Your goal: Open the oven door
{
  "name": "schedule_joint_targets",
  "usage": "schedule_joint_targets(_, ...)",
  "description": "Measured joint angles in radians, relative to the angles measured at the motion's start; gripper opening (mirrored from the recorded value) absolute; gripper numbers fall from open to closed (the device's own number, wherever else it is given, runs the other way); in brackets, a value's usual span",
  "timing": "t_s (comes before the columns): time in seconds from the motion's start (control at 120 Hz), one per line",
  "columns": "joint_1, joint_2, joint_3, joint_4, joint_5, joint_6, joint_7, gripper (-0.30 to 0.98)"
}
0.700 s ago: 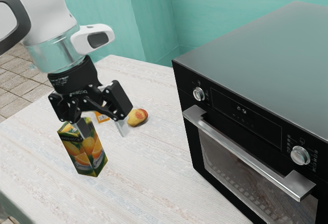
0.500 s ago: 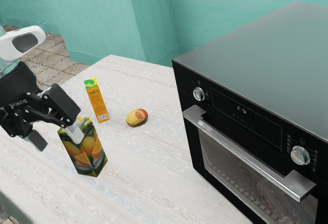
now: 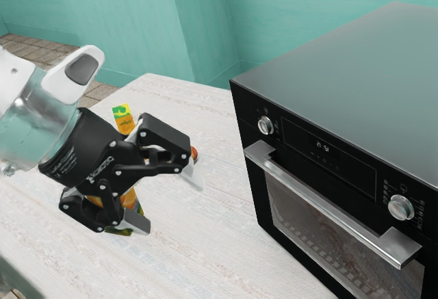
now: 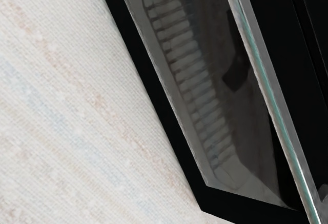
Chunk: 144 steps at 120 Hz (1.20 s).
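My gripper [image 3: 171, 203] stands open in the exterior view, its two fingers wide apart and nothing between them. It points toward the oven, a gap away from the oven's front. The black oven [image 3: 342, 94] is at the exterior view's right, with its door [image 3: 321, 244] shut. A silver bar handle [image 3: 328, 206] runs along the door's top. In the wrist view the handle [image 4: 277, 106] crosses beside the dark door window [image 4: 195, 85], with the oven's black frame around it.
Behind and under the gripper, partly hidden, are a juice carton [image 3: 137, 206], a slim yellow-orange carton [image 3: 124, 119] and a fruit [image 3: 194, 153]. Two knobs [image 3: 265, 125] [image 3: 400, 207] flank the oven's display. The pale tabletop [image 3: 226, 244] lies between gripper and oven.
Since the half-second-old picture, my gripper has swung from the exterior view's left edge toward the oven and tilted to face it. It now covers much of the juice carton. The oven door has not moved.
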Motion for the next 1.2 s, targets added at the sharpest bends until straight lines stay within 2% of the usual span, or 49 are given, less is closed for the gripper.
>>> schedule_joint_targets(0.242,-0.009,0.098,-0.047,0.002,0.105,0.123,-0.286,0.69)
schedule_joint_targets(0.542,0.009,0.184,-0.052,0.0,0.163,0.254,-0.509,0.68)
schedule_joint_targets(0.867,0.049,0.289,-0.053,0.011,0.165,0.345,-0.611,0.68)
schedule_joint_targets(1.2,0.069,0.352,-0.053,0.018,0.121,0.379,-0.6,0.68)
